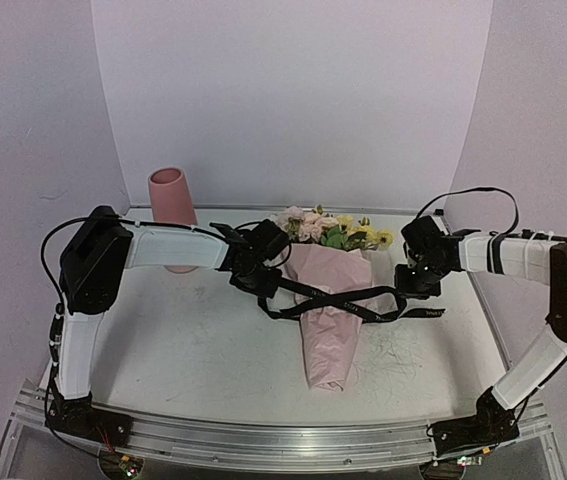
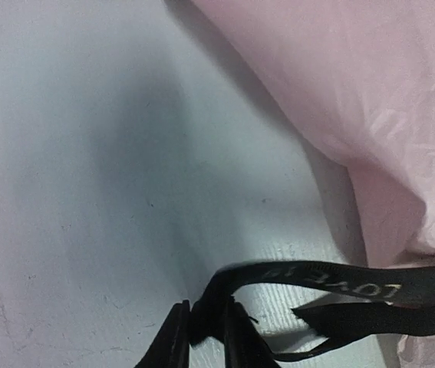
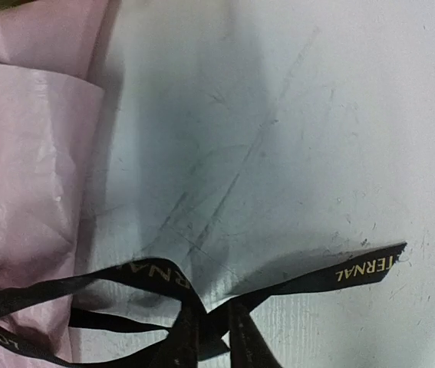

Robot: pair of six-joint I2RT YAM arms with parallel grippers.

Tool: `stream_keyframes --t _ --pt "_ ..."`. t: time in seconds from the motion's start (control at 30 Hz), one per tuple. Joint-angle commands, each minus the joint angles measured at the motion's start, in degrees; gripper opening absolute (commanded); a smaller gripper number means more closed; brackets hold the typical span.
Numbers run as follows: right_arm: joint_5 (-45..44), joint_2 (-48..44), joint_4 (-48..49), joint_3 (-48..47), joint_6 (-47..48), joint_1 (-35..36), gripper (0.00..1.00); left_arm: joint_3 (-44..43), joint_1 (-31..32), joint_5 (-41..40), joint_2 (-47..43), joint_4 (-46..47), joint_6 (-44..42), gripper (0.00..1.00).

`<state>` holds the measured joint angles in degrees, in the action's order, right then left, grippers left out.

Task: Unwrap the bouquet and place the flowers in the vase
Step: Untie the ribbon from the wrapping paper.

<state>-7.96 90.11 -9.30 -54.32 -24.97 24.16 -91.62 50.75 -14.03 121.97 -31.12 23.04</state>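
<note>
One bouquet [image 1: 328,350] lying at bench [image 1: 193,340] centre, blooms [image 1: 328,228] toward twelve o'clock, crinkled pink paper cone [image 1: 331,270], one black printed ribbon [image 1: 338,302] crossed over it, one matte pink conical vase [image 1: 170,205] at ten o'clock, left pincer [image 2: 202,337] at nine o'clock nipped narrow on the ribbon, right pincer [image 3: 211,337] at three o'clock apparently nipping it too, scuffed white bench, pale lilac walls [image 1: 293,90].
</note>
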Motion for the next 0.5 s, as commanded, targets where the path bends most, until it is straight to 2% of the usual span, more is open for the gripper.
stream_keyframes --t 0.0,0.1,0.27,0.4,0.47 --pt "6.68 -0.68 -1.07 0.53 0.11 -0.26 0.43 -0.73 -0.03 2.76 -2.85 -0.48 -0.09 0.38" --pt "12.36 -1.20 1.62 0.49 3.56 -0.26 0.60 -2.54 -0.03 4.17 -2.72 -0.48 -1.80 0.50" --pt "21.37 -1.10 4.12 -1.70 7.50 0.31 0.69 -6.48 -0.01 8.20 -2.28 -0.32 -4.56 0.56" --pt "22.64 0.51 4.13 -4.20 8.45 3.09 0.78 -8.95 0.10 11.53 -1.17 -0.01 -6.41 0.57" --pt "21.80 1.66 4.02 -5.30 8.61 5.11 0.86 -9.62 0.11 13.02 -0.97 0.36 -6.78 0.63"
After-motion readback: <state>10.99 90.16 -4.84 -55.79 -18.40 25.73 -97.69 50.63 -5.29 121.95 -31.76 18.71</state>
